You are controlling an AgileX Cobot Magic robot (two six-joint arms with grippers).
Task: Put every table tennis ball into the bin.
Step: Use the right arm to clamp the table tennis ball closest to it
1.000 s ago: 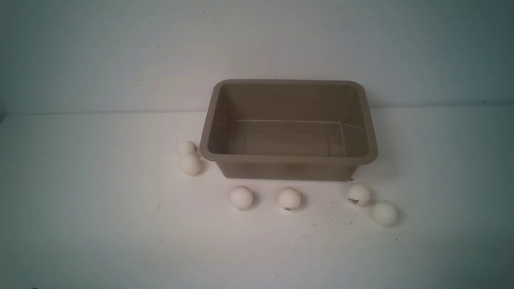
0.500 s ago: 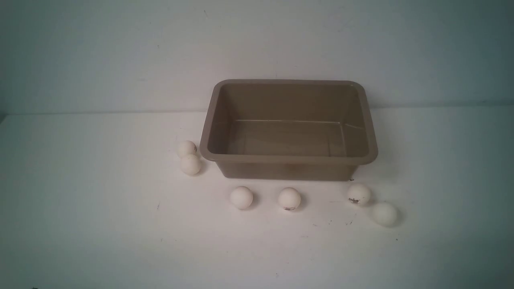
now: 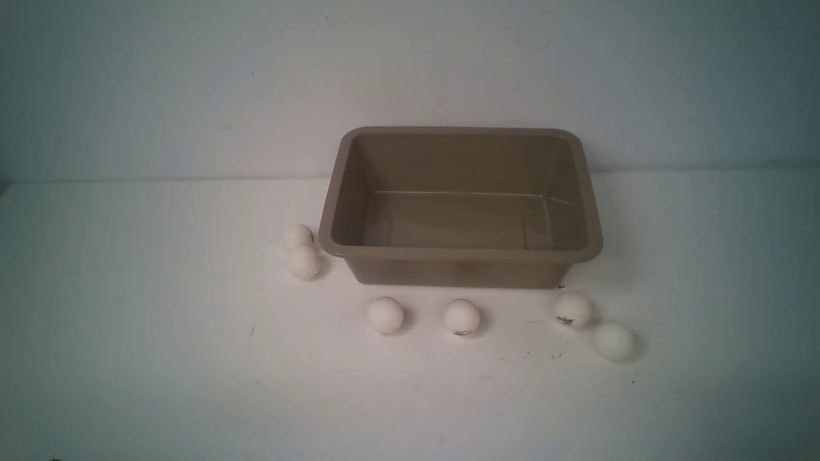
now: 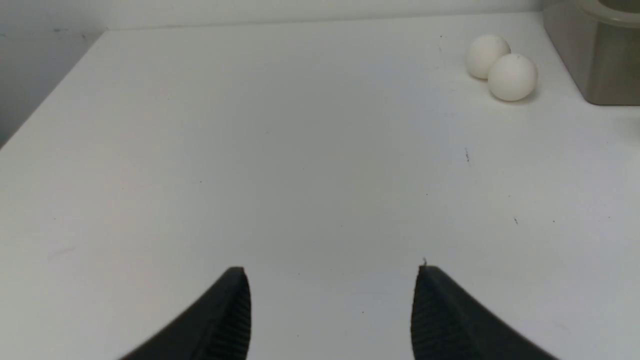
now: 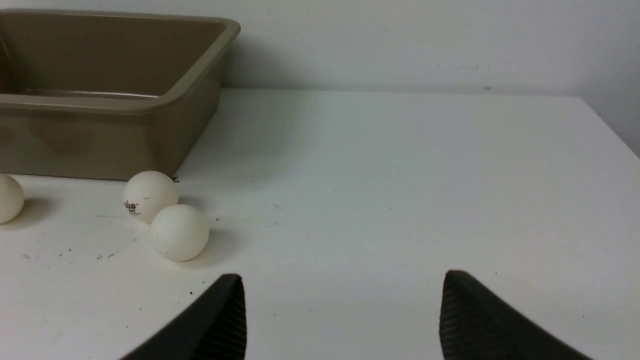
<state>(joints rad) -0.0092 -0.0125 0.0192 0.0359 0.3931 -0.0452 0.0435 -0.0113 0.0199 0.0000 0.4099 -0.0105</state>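
Over the desk's (image 3: pixel 160 320) left side, the left gripper (image 4: pixel 330 270) hovers low, jaws parted, empty. Six table tennis balls (image 3: pixel 303 263) lie outside the mid-desk bin (image 3: pixel 461 253): two at its left front corner, two in front, two at its right front corner. Over the right side, the right gripper (image 5: pixel 342 275) hovers low, jaws parted, empty.

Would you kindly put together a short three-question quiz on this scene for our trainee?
1. How many balls lie on the table?
2. True or false: one ball sits inside the bin.
3. The left gripper is: A open, with nothing between its jaws; B shut on a ball; C inside the bin.

Key: 1. Six. 2. False, the bin is empty. 3. A.
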